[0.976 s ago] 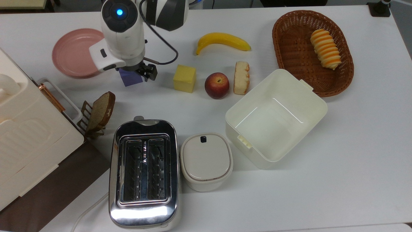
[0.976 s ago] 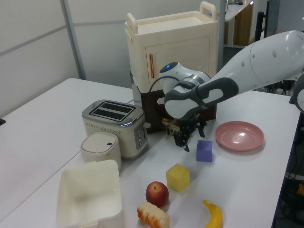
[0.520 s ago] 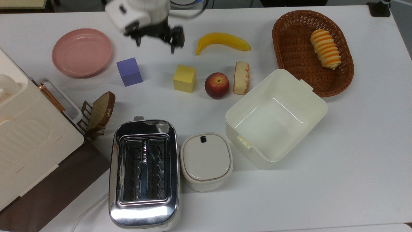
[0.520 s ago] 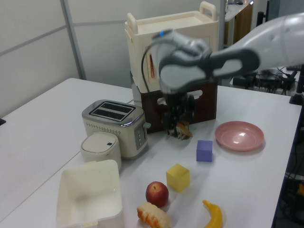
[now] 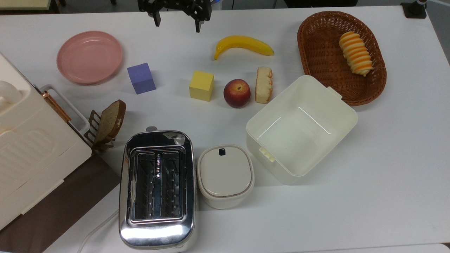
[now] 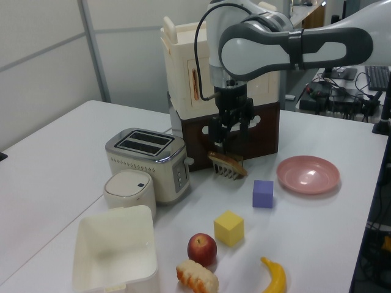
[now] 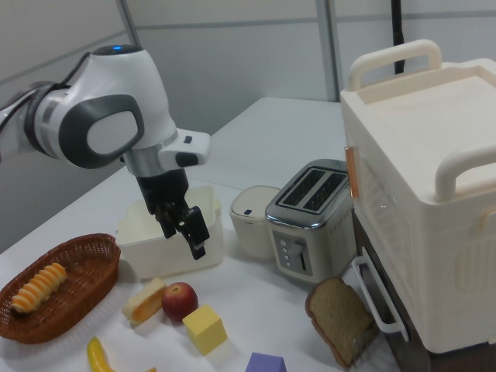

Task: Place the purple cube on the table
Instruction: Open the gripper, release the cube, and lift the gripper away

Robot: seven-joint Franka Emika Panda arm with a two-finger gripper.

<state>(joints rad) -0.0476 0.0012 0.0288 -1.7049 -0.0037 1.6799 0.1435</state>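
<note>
Purple cube [image 5: 141, 78]: it sits flat on the white table [image 5: 386, 168], just beside the pink plate [image 5: 89, 57], apart from the yellow cube [image 5: 201, 85].
My gripper [image 5: 177, 17]: it hangs high above the table's far edge in the top view, fingers spread wide, holding nothing.
Task state: I judge the placing done; the cube rests free of me.
Risk, my arm: any low sweep back across the table could knock the cube into the plate or against the bread slice [image 5: 111, 119] in its rack.
Risk, neighbours: the banana [image 5: 243, 45] lies well clear of my fingers; a careless low sweep could nudge it.
</note>
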